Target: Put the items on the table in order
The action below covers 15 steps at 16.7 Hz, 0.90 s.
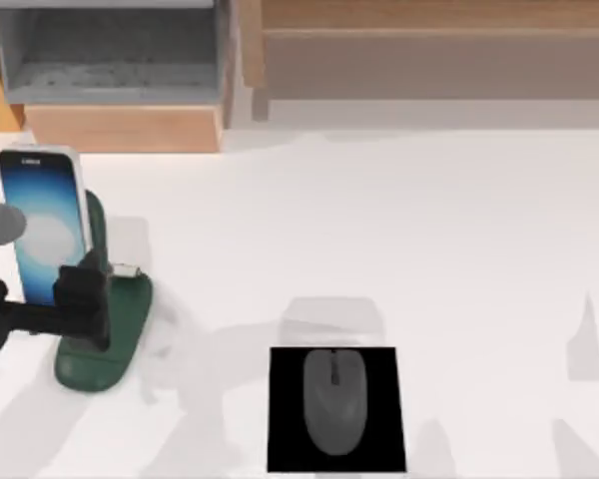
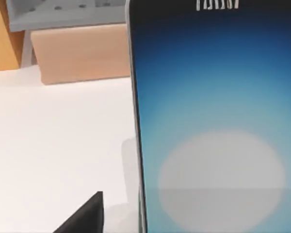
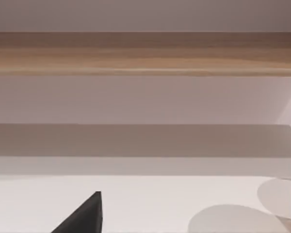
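The smartphone with its glowing blue-white screen stands upright, leaning on the dark green stand at the table's left side. My left gripper is at the phone's lower end, open. In the left wrist view the phone is close up, and a gap separates its silver edge from one dark finger. The dark-grey mouse lies on the black square pad at the front middle. One dark finger of my right gripper, which is open, shows above the white table.
A grey and wooden shelf unit runs along the back, with a long wooden shelf at the back right. White tabletop spreads between the stand, the pad and the shelves.
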Available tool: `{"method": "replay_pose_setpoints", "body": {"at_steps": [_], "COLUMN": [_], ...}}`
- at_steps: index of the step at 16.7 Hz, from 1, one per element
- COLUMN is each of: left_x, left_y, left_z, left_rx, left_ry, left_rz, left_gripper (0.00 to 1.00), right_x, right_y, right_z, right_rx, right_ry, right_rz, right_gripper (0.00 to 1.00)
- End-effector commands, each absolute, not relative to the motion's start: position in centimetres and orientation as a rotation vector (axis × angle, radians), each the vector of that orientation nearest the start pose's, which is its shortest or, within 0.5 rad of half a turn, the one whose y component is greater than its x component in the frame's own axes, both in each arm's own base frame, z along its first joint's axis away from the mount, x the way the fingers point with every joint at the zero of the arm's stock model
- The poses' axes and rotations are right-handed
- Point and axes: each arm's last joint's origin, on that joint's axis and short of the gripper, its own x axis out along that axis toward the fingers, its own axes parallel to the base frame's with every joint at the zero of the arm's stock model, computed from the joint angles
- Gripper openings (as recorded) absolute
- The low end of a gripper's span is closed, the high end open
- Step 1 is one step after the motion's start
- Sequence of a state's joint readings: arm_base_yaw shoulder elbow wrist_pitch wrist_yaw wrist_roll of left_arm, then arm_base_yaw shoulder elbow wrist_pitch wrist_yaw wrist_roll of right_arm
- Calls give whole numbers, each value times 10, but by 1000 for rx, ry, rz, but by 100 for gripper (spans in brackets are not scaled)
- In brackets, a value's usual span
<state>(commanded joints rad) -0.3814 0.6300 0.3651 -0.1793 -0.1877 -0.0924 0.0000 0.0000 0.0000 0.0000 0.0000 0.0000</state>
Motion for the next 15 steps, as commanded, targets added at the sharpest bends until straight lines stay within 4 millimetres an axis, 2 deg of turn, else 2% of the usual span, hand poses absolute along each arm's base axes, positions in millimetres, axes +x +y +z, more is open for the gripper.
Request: {"method": "replay_pose_setpoints", "body": {"at_steps": [11, 15], "left_x": [108, 106], "left_y": [-10, -1], "left_z": [177, 161], "left_rx": [-21, -1], "left_ry": [77, 2], "left_rz": [-42, -1], "left_gripper": [100, 100], "right_x": [106, 106], "right_y": [-1, -1], "right_z": [160, 160], "right_rx": [0, 0], "right_ry": [0, 0], "right_rz": [0, 0], "right_gripper": [100, 100]}}
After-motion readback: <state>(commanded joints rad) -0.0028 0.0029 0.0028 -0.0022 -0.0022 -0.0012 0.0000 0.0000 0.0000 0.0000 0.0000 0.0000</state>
